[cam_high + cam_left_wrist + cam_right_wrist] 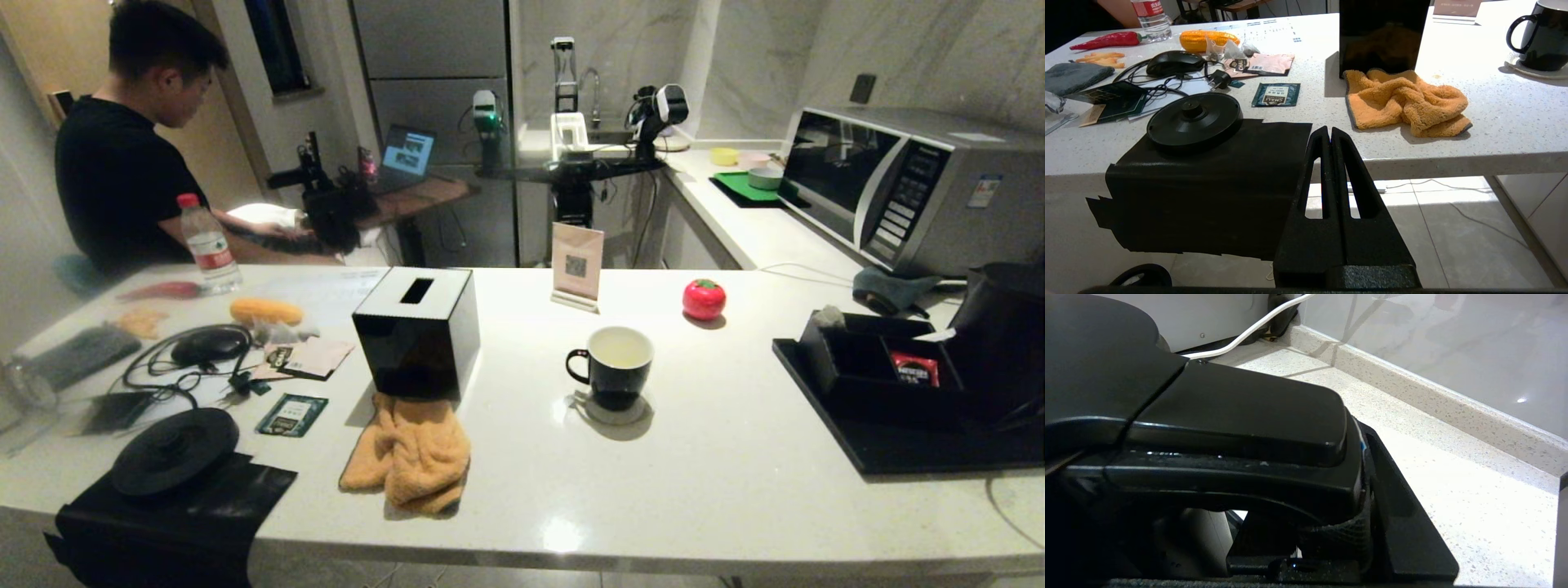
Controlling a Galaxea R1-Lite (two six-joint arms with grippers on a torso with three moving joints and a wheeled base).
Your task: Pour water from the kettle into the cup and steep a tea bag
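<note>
The black cup (612,369) stands on a coaster mid-counter, with pale yellowish water (620,353) inside its white interior; its handle also shows at the edge of the left wrist view (1537,36). The black kettle (1002,327) is at the far right, by the black tray (890,453). Its lid and handle fill the right wrist view (1229,408), where my right gripper (1327,539) is shut on the wrapped handle. My left gripper (1329,131) hangs shut and empty higher than the counter top. A small greyish bag (829,317) pokes from the compartment box; I cannot tell if it is the tea bag.
The black compartment box (878,363) on the tray holds a red sachet (914,367). A black tissue box (416,331), an orange towel (408,453) and the kettle base (175,449) lie left of the cup. A person sits behind the counter; a microwave (906,184) stands right.
</note>
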